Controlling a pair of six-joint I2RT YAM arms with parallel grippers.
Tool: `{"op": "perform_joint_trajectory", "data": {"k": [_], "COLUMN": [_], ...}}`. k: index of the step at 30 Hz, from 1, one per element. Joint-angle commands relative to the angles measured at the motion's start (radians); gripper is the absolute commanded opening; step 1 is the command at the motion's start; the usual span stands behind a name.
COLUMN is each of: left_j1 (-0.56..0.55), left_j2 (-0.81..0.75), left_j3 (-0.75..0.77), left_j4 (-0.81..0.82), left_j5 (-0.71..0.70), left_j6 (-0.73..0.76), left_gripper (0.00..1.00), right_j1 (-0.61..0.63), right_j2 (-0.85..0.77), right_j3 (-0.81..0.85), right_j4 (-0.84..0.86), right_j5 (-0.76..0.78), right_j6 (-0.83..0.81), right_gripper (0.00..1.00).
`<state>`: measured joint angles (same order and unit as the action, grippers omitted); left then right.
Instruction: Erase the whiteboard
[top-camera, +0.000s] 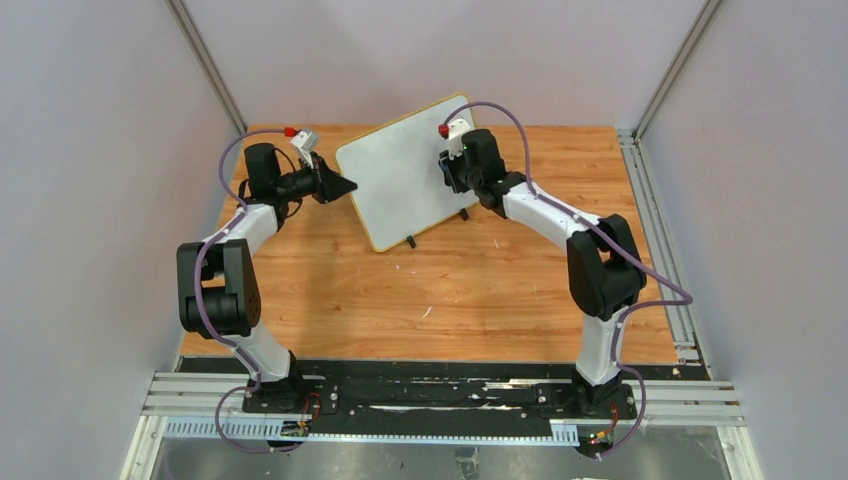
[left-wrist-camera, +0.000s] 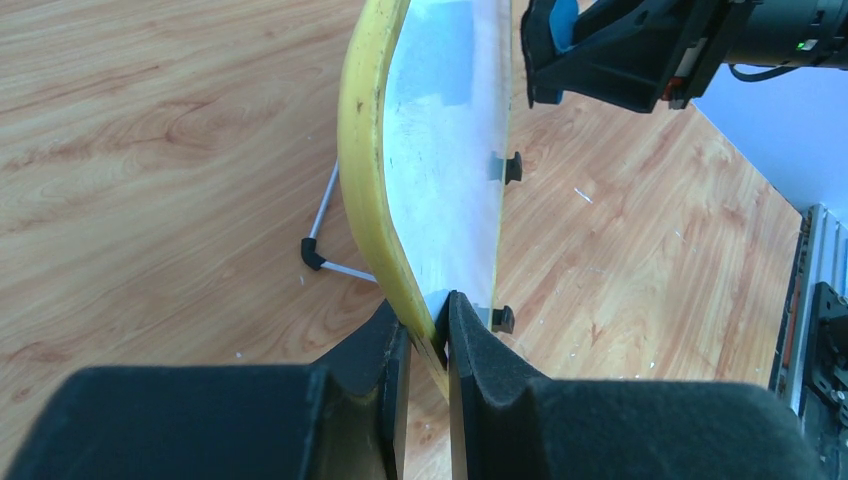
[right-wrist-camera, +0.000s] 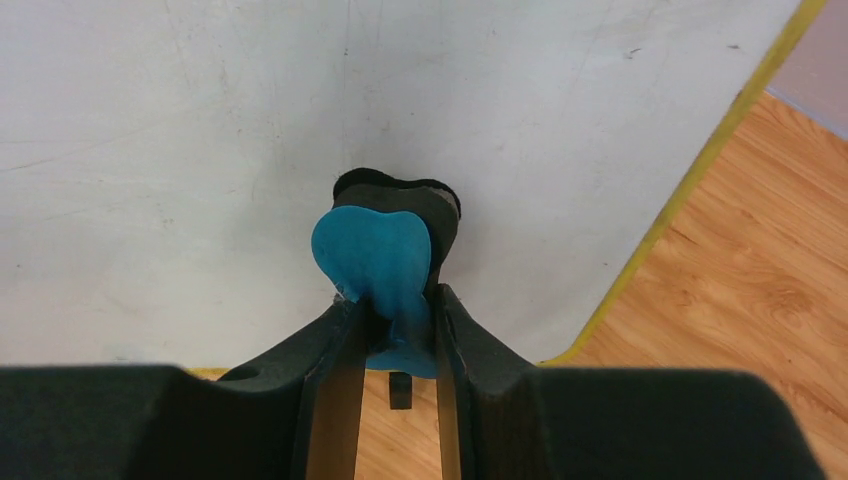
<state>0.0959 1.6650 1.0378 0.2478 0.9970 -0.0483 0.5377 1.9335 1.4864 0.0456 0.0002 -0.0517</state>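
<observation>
The whiteboard, white with a yellow frame, stands tilted on the wooden table at the back centre. My left gripper is shut on its left edge. In the left wrist view the two pads pinch the yellow frame at the left gripper. My right gripper is at the board's right part, shut on a blue eraser. The eraser's black felt is held just off the whiteboard. The white surface shows only faint grey smudges.
Two small black feet and a wire stand prop the board on the wooden table. Grey walls enclose the back and sides. A metal rail runs along the right edge, and the base rail along the near edge.
</observation>
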Motion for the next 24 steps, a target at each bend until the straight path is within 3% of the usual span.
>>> {"op": "perform_joint_trajectory", "data": {"k": [1,16,24], "left_j1": [-0.005,-0.005,-0.007], "left_j2": [0.006,0.004,0.007], "left_j3": [-0.006,-0.007,-0.005], "left_j4": [-0.068,-0.071,-0.071], "left_j5": [-0.049,-0.051,-0.051], "left_j6": [0.094,0.092,0.091], "left_gripper": [0.00,0.00,0.00], "right_j1": [0.002,0.034,0.118], "right_j2": [-0.085,0.080,0.084], "right_j3": [-0.041,0.058,0.034], "right_j4": [0.022,0.094,0.121], "right_j5": [0.033,-0.079,-0.075], "right_j6": [-0.013,0.064,0.066], "right_gripper": [0.01,0.01,0.01]}}
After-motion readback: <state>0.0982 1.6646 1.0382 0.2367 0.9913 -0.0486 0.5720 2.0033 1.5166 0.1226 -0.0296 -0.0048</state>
